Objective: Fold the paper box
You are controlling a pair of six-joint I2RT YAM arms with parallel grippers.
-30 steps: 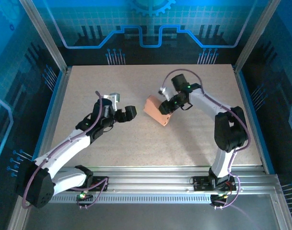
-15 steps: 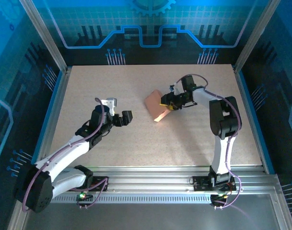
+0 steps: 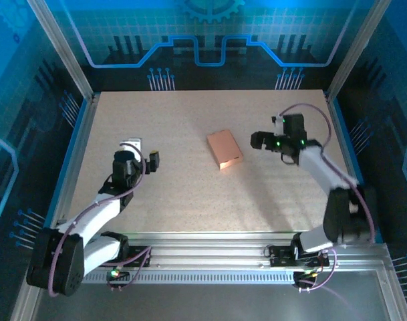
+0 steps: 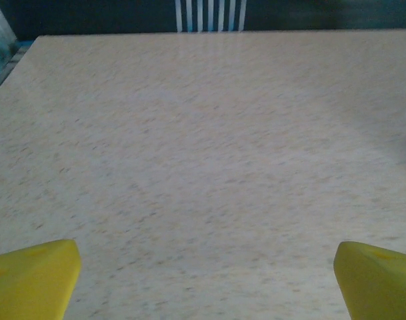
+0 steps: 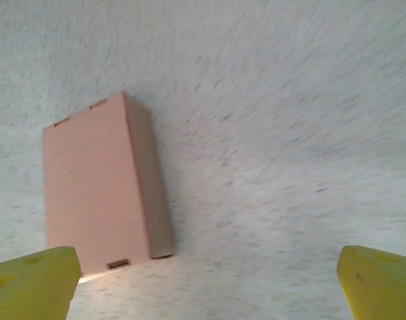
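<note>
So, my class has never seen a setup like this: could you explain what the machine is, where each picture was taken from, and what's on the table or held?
Two robot arms stand at the near edge of a speckled beige table. One picture looks down from above; the other two come from cameras on the wrists, with yellow fingertips at the bottom corners. A salmon-pink cardboard box lies flat mid-table. The left gripper and right gripper are open, apart from it, holding nothing.

The speckled table (image 3: pixel 190 194) bears the paper box (image 3: pixel 224 148) (lying flat)
</note>
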